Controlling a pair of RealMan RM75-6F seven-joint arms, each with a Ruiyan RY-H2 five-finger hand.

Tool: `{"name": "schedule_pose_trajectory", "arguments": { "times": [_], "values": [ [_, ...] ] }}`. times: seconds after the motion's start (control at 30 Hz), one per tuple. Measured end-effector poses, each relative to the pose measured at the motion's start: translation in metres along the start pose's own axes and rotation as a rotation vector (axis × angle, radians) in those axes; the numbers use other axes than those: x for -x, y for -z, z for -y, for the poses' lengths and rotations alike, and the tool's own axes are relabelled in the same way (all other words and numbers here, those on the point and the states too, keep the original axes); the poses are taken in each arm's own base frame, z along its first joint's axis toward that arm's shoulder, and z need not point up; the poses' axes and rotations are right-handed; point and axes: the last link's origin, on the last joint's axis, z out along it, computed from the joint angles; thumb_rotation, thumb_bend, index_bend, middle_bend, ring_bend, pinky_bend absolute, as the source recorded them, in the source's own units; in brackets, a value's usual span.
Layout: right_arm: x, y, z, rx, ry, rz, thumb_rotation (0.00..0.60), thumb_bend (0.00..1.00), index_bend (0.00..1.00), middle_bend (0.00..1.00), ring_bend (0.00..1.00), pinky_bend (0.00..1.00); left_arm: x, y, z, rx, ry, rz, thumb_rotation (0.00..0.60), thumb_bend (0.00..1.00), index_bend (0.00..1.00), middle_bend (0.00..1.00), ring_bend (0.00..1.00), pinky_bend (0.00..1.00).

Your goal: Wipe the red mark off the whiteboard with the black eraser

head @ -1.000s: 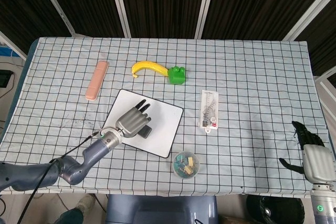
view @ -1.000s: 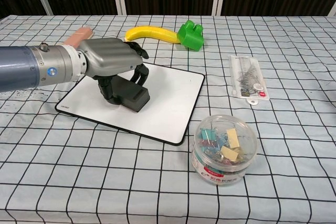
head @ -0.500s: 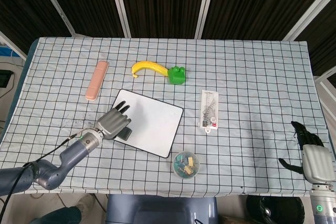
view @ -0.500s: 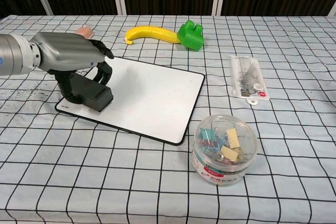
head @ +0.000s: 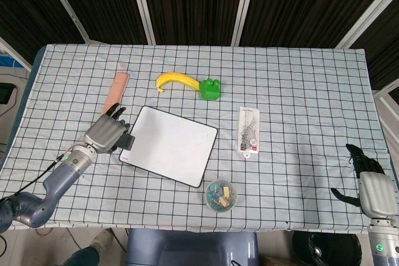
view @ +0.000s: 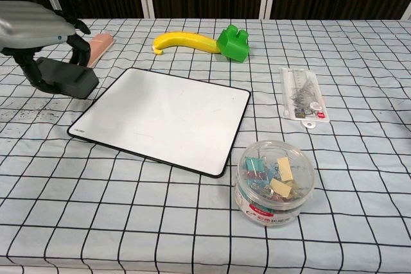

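Note:
The whiteboard (head: 169, 144) (view: 166, 117) lies flat mid-table, its white face showing no red mark in either view. My left hand (head: 107, 134) (view: 33, 27) holds the black eraser (head: 127, 142) (view: 66, 79) just off the board's left edge, lifted a little above the checked cloth. My right hand (head: 371, 186) hangs off the table's right side, low in the head view; its fingers are spread open and nothing shows in it.
A pink bar (head: 115, 95) lies just behind my left hand. A banana (head: 175, 81) and a green block (head: 210, 88) sit behind the board. A packaged ruler (head: 248, 129) lies to the right. A clear tub of clips (head: 222, 195) stands near the front edge.
My left hand carried the eraser leftward across the board and off its left edge. The right hand stayed still.

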Motion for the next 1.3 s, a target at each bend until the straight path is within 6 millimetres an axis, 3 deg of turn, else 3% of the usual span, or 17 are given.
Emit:
{"name": "schedule_pose_trajectory", "arguments": {
  "times": [0.17,0.33,0.73,0.87,1.0,1.07,1.3],
  "values": [
    [0.000,0.000,0.000,0.002,0.001,0.001,0.600,0.06,0.10,0.13,0.22,0.22,0.018,0.002,0.028,-0.056,0.003,0.028,0.600,0.21,0.43,0.49,0.06,0.01],
    [0.001,0.000,0.000,0.003,0.002,0.001,0.600,0.06,0.10,0.13,0.22,0.22,0.034,0.001,0.043,-0.073,0.027,0.036,0.600,0.21,0.43,0.49,0.06,0.01],
    [0.000,0.000,0.000,0.006,0.002,0.001,0.600,0.06,0.10,0.13,0.22,0.22,0.065,-0.001,0.043,-0.043,0.051,0.079,0.600,0.21,0.42,0.47,0.06,0.01],
    [0.000,0.000,0.000,0.006,0.001,0.002,0.600,0.06,0.10,0.13,0.22,0.22,0.066,-0.001,0.044,-0.040,0.056,0.086,0.600,0.16,0.30,0.36,0.02,0.01],
    [0.000,0.000,0.000,0.003,0.003,0.003,0.600,0.06,0.10,0.13,0.22,0.22,0.067,0.002,0.046,-0.040,0.044,0.117,0.600,0.10,0.09,0.22,0.00,0.00],
    [0.000,0.000,0.000,0.004,0.001,0.003,0.600,0.06,0.10,0.13,0.22,0.22,0.068,0.004,0.047,-0.043,0.031,0.140,0.600,0.10,0.04,0.17,0.00,0.00],
    [0.000,0.000,0.000,0.007,0.000,0.005,0.600,0.06,0.10,0.13,0.22,0.22,0.057,0.011,0.046,-0.052,0.023,0.151,0.600,0.10,0.01,0.14,0.00,0.00]
  ]
}}
